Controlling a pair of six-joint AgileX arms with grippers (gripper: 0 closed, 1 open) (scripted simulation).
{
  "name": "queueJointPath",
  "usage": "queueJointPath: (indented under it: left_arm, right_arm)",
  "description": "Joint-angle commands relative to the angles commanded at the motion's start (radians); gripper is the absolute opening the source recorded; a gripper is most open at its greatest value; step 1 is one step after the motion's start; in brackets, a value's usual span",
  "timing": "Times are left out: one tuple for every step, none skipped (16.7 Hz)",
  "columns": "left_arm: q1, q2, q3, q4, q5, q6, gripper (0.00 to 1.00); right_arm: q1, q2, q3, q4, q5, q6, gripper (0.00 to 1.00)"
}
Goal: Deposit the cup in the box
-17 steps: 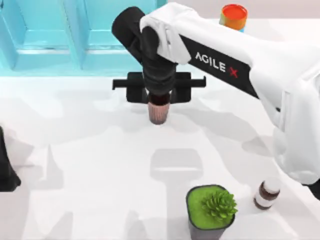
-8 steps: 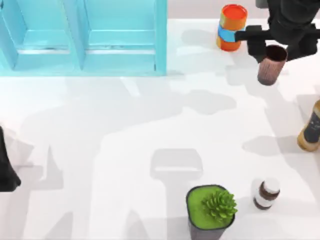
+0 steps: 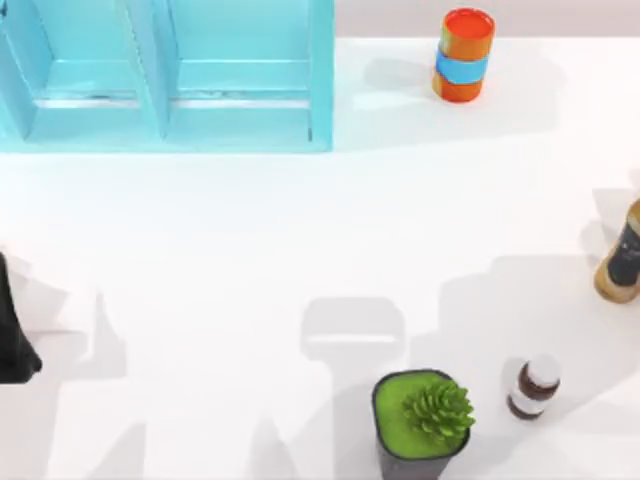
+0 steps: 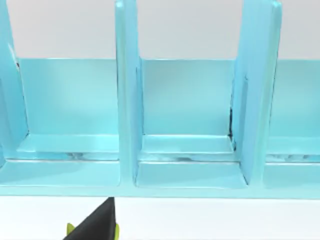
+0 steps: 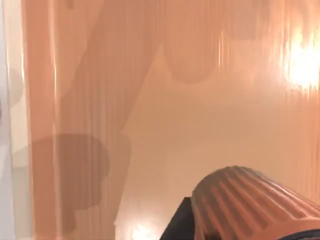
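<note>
top view
- box (image 3: pixel 320 75): big turquoise thing in the upper left of the frame, chopped off by the top and left edges, so you only get two compartments with a divider between them
- left arm (image 3: pixel 14 335): just a dark chunk poking in at the left edge, mid-low, mostly out of frame
- orange cylinder (image 3: pixel 465 55): blue band round it, standing upright near the top, right of the box and well apart from it
- amber bottle (image 3: pixel 620 262): at the right edge, partly cut off, label too small to read
- small brown bottle (image 3: pixel 532 386): white cap, lower right
- potted succulent (image 3: pixel 420 425): bottom centre, pot clipped by the bottom edge, near the small brown bottle
- table (image 3: pixel 250 250): white, lots of soft shadows across it

left wrist view
- box (image 4: pixel 127 100): up close, thick upright dividers and the back wall, sides run out of frame
- left gripper (image 4: pixel 95 227): one dark bit with a yellow-green tip at the bottom edge; can't tell if it's apart or together

right wrist view
- cup (image 5: pixel 250 205): ribbed pinkish-brown side in the lower right, cut off by the bottom and right edges
- right gripper (image 5: pixel 181 224): dark piece pressed right against the cup, looks clamped on it
- backdrop (image 5: pixel 150 100): glossy orange surface with vertical streaks, honestly can't make out what it is
</note>
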Motion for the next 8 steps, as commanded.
queueJointPath:
  left_arm:
    - [0.000,0.000,0.000,0.000,0.000,0.000,1.00]
    - [0.000,0.000,0.000,0.000,0.000,0.000,1.00]
    - [0.000,0.000,0.000,0.000,0.000,0.000,1.00]
    - [0.000,0.000,0.000,0.000,0.000,0.000,1.00]
    - [0.000,0.000,0.000,0.000,0.000,0.000,1.00]
    - [0.000,0.000,0.000,0.000,0.000,0.000,1.00]
    - [0.000,0.000,0.000,0.000,0.000,0.000,1.00]
    - [0.000,0.000,0.000,0.000,0.000,0.000,1.00]
  right_arm:
    - [-0.040,-0.038,-0.038,-0.001,-0.013,-0.040,0.00]
    - [-0.070,-0.065,-0.065,-0.002,-0.023,-0.069,0.00]
    - [-0.089,-0.083,-0.083,-0.003,-0.029,-0.088,0.00]
    - [-0.098,-0.091,-0.091,-0.003,-0.032,-0.097,0.00]
    - [-0.098,-0.091,-0.091,-0.003,-0.032,-0.097,0.00]
    - [-0.098,-0.091,-0.091,-0.003,-0.032,-0.097,0.00]
    - [-0.098,-0.091,-0.091,-0.003,-0.032,-0.097,0.00]
    - [-0.094,-0.087,-0.088,-0.003,-0.030,-0.094,0.00]
